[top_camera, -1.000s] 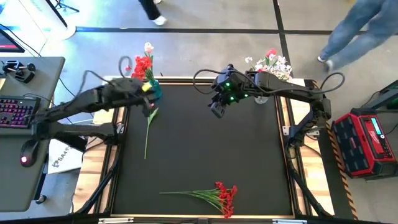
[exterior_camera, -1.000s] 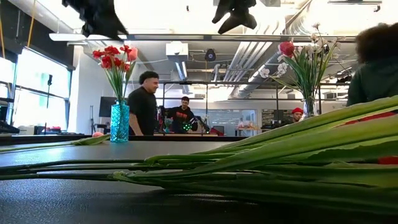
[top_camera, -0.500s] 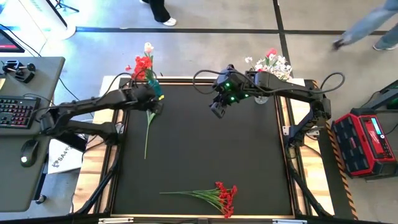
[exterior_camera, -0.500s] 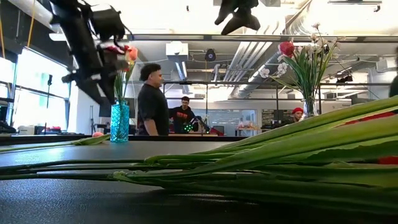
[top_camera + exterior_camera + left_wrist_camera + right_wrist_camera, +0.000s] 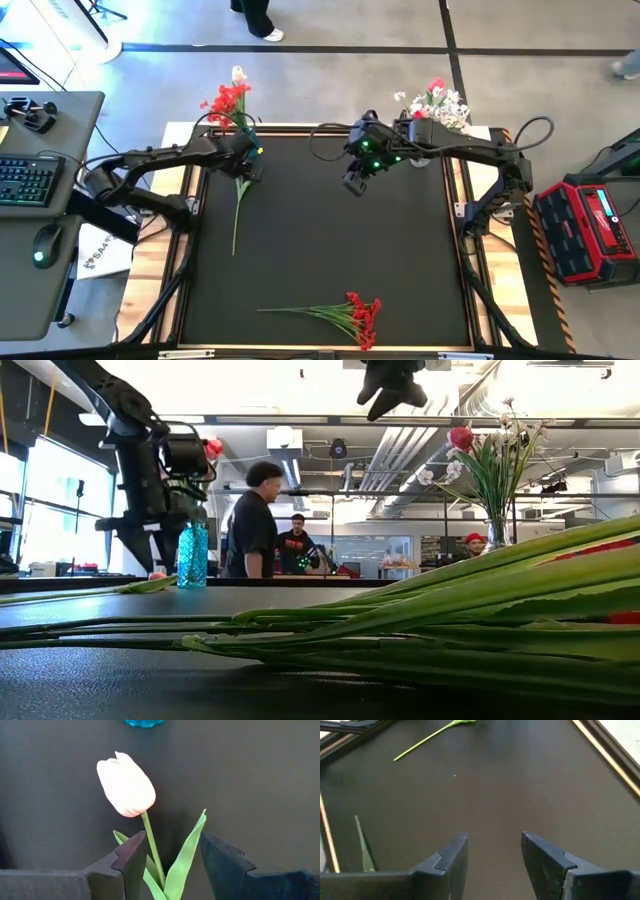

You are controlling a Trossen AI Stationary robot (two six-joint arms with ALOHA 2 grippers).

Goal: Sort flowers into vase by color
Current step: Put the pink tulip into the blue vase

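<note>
A pink-white tulip (image 5: 126, 784) lies flat on the black mat near the blue vase (image 5: 250, 145), which holds red blooms and one tulip. Its stem (image 5: 237, 215) runs toward the near edge. My left gripper (image 5: 172, 865) is open just above it, one finger on each side of the stem and leaves below the bloom, touching neither. In the high view the left gripper (image 5: 247, 170) hides the bloom. My right gripper (image 5: 353, 182) hangs open above the far middle of the mat. A bunch of red flowers (image 5: 350, 315) lies by the near edge. A clear vase (image 5: 428, 155) holds white sprays and a red rose.
The mat's raised wooden frame (image 5: 462, 200) runs around the work area. In the low view the red bunch's green stems (image 5: 450, 610) fill the foreground. People stand in the room behind the table. A desk with a keyboard (image 5: 25, 180) is left of the table.
My left gripper has come down from high above the mat toward the tulip's bloom end beside the blue vase, shifting a little toward the table's right. It stays open. The tulip and the red bunch have not moved.
</note>
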